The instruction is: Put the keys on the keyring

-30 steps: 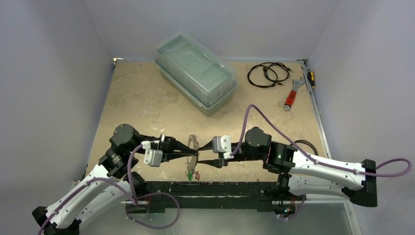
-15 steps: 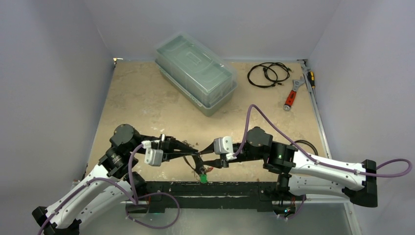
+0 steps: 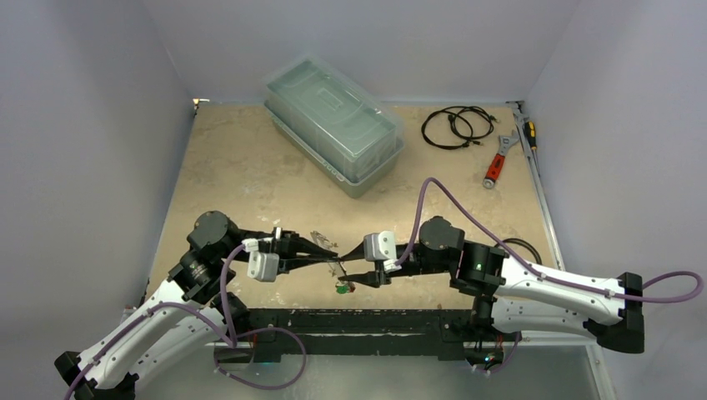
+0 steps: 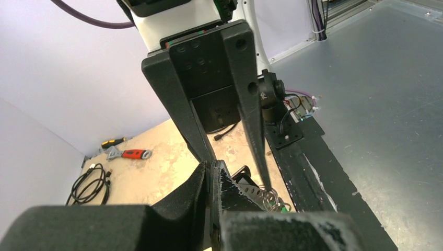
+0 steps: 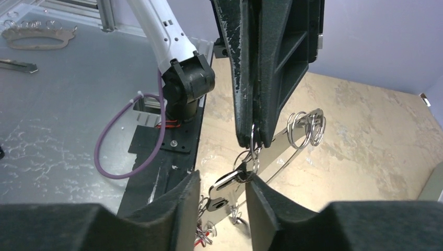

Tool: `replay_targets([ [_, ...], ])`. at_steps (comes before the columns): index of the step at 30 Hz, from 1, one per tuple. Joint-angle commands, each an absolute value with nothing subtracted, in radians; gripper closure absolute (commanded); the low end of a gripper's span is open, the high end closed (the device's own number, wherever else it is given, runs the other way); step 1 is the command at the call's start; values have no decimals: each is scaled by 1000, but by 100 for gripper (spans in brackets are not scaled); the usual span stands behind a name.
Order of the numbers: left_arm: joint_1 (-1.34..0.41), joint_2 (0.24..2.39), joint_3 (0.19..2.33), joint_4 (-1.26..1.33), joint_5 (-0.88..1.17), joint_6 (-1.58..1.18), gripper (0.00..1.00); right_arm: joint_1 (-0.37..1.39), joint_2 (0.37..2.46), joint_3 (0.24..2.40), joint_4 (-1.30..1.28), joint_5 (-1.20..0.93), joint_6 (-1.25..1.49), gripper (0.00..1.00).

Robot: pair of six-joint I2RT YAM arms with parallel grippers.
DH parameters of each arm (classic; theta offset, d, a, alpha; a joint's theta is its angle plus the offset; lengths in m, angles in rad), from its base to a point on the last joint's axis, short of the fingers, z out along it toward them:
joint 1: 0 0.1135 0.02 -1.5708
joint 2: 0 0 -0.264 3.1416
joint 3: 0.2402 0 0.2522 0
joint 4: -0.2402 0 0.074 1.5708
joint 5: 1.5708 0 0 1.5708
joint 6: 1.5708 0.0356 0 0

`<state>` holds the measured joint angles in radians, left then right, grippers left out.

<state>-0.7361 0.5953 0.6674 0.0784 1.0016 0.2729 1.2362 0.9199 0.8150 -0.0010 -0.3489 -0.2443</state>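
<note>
– Lilac walls [image 3: 100, 125] boxed in a sandy tabletop [image 3: 242, 167], didn't they? What sat along the far edge?
– A lidded clear plastic bin [image 3: 333, 125] near its middle and a coiled black cable [image 3: 454, 127] toward the far right corner. A red-handled wrench [image 3: 495, 169] lay by the right edge.
– And the arms?
– Both reached toward each other close to the middle of the near edge, tips almost meeting.
– Was the left gripper [image 5: 254, 138] holding anything?
– Yes. Its fingers were pressed together on a small wire ring partway along the keyring [image 5: 278, 142], the flat silver plate, holding it tilted. Two small wire loops [image 5: 308, 124] stood at the plate's upper end.
– The right gripper [image 5: 222, 180]?
– Its fingers were spread, one on each side of the plate's lower end. Whether either pad touched the metal, I could not tell.
– Where were the keys [image 3: 342, 288]?
– Bunched under the plate's lower end on small rings, just inside the near edge. A green tag showed from above and a bit of red from the right wrist. I could not tell whether they hung free or rested on the table.
</note>
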Motion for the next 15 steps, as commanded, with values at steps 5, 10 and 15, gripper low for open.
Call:
replay_targets([
  [5,-737,593,677,106,979,292,100,1238,871,849,-35,-348,-243,63],
  [10,-737,595,676,100,977,298,100,1238,877,855,-46,-335,-245,71],
  [15,-737,598,678,94,977,301,100,1239,858,863,-59,-292,-244,72],
])
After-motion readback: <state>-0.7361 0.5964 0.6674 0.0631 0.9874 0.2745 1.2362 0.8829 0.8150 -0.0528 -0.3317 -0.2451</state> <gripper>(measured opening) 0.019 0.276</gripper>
